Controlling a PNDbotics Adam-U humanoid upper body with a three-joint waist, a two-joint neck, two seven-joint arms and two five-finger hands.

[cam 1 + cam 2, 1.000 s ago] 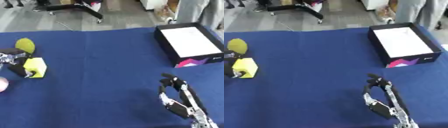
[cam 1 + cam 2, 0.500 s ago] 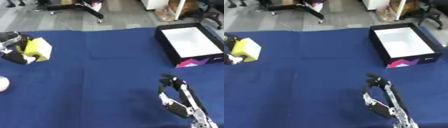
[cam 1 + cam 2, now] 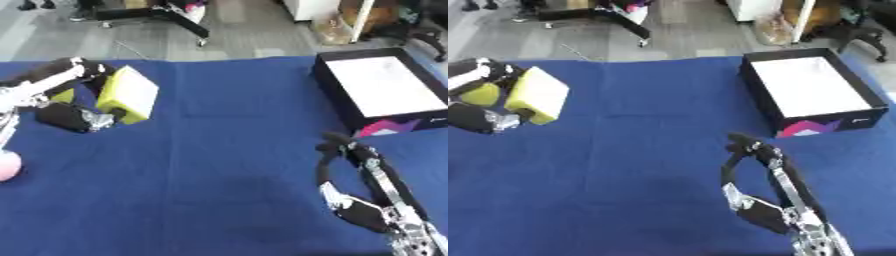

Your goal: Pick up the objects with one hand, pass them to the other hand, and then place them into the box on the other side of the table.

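My left hand (image 3: 66, 95) had its fingers curled around the yellow block (image 3: 129, 95) near the surface's left edge; my right hand (image 3: 354, 185), fingers relaxed and spread, waited well apart near the box (image 3: 378, 87).

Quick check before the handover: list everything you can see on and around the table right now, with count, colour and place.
Block: 1, yellow, held above the table's left side.
Round object: 1, yellow-green, behind the left hand, partly hidden.
Pink object: 1, at the left edge, cut off.
Box: 1, black with white inside, far right of table, nothing in it.
Table: 1, blue cloth.
Left hand: curled round the block, upper left.
Right hand: open, holding nothing, lower right.
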